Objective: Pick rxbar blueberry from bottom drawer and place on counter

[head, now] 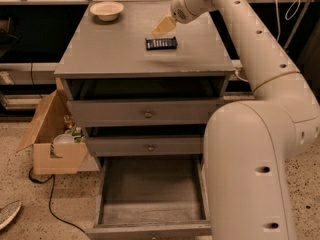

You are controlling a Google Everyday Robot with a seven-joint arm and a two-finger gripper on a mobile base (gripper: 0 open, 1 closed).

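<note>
The rxbar blueberry (161, 43) lies flat on the counter (115, 54), right of centre. The gripper (163, 27) is just above and behind it. A bowl (106, 10) sits at the counter's back left. The bottom drawer (150, 216) stands out below the two upper drawers (147, 114). A cardboard box (55, 151) sits left of the drawers.

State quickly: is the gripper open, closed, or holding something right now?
Gripper: just above the snack bar, which lies flat on the counter; it holds nothing; open or closed cannot be told.
</note>
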